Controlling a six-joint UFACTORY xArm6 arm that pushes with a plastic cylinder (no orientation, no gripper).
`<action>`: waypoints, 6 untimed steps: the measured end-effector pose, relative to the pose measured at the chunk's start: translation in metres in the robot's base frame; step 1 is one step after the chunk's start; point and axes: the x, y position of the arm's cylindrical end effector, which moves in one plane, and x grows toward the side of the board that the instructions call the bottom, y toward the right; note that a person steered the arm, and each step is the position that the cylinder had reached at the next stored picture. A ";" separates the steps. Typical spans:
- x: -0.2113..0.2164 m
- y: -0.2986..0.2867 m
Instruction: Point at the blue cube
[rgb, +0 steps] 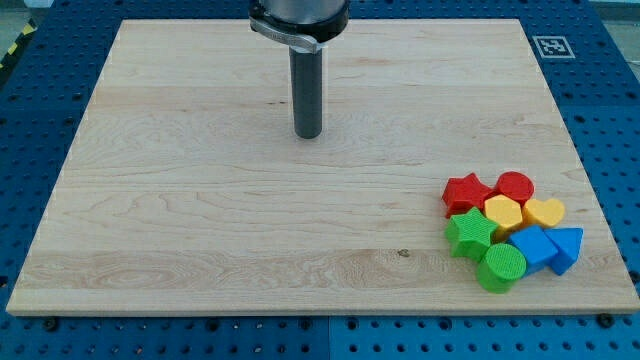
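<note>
The blue cube (532, 247) sits in a tight cluster of blocks near the board's bottom right corner, between a green cylinder (501, 268) and a blue triangular block (566, 247). My tip (308, 135) rests on the board at upper centre, far to the upper left of the cluster and touching no block.
The cluster also holds a red star (466, 192), a red cylinder (514, 186), a yellow hexagon (503, 213), a yellow heart (544, 211) and a green star (470, 235). The wooden board (200, 200) lies on a blue perforated table; a marker tag (551, 45) is at the top right.
</note>
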 end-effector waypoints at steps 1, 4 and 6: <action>0.000 0.000; -0.003 0.130; 0.023 0.278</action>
